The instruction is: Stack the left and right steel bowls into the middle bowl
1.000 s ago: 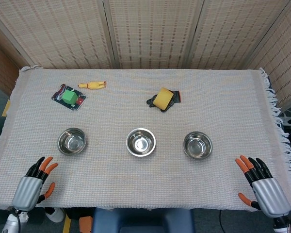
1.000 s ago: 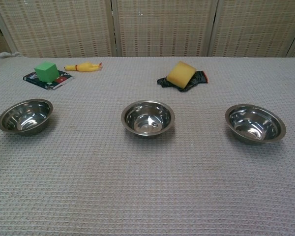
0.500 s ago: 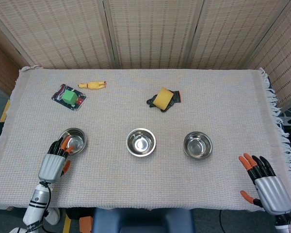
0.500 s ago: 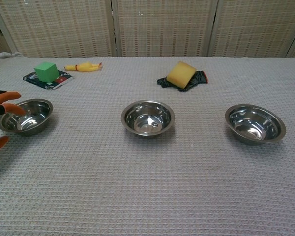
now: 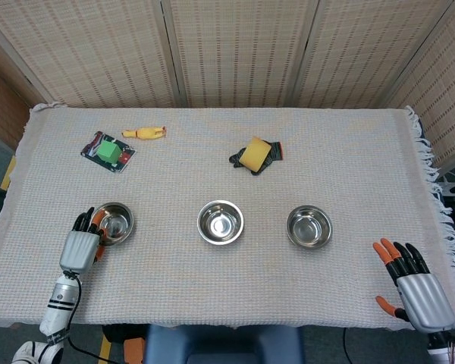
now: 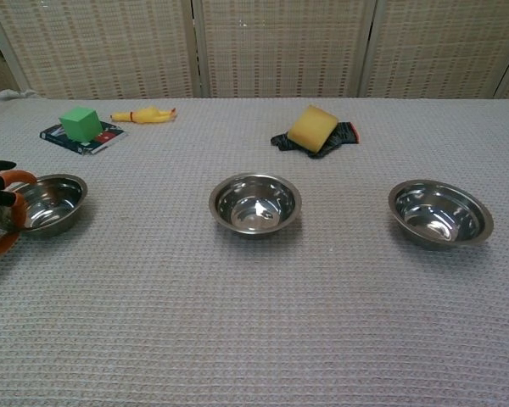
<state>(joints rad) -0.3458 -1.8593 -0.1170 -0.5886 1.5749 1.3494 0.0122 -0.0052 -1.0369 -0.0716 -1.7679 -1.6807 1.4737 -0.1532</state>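
Three steel bowls stand in a row on the grey cloth: the left bowl (image 5: pixel 115 223) (image 6: pixel 47 203), the middle bowl (image 5: pixel 220 222) (image 6: pixel 254 203) and the right bowl (image 5: pixel 309 227) (image 6: pixel 440 212). All are upright and hold nothing. My left hand (image 5: pixel 81 243) (image 6: pixel 2 208) is at the left bowl's left rim. Its orange-tipped fingers hook over the rim and the thumb sits low outside, so it grips the bowl. My right hand (image 5: pixel 413 284) hovers at the table's front right corner with fingers spread, holding nothing, well clear of the right bowl. The chest view does not show it.
Toward the back left sit a green cube (image 5: pixel 108 152) on a dark packet and a yellow toy chicken (image 5: pixel 144 133). A yellow sponge (image 5: pixel 255 154) lies on black cloth behind the middle bowl. The tablecloth's fringe (image 5: pixel 440 205) hangs along the right edge.
My left hand came forward from the front left edge to the left bowl and closed its fingers over the rim; the bowl shifted slightly left. The right hand drifted slightly back.
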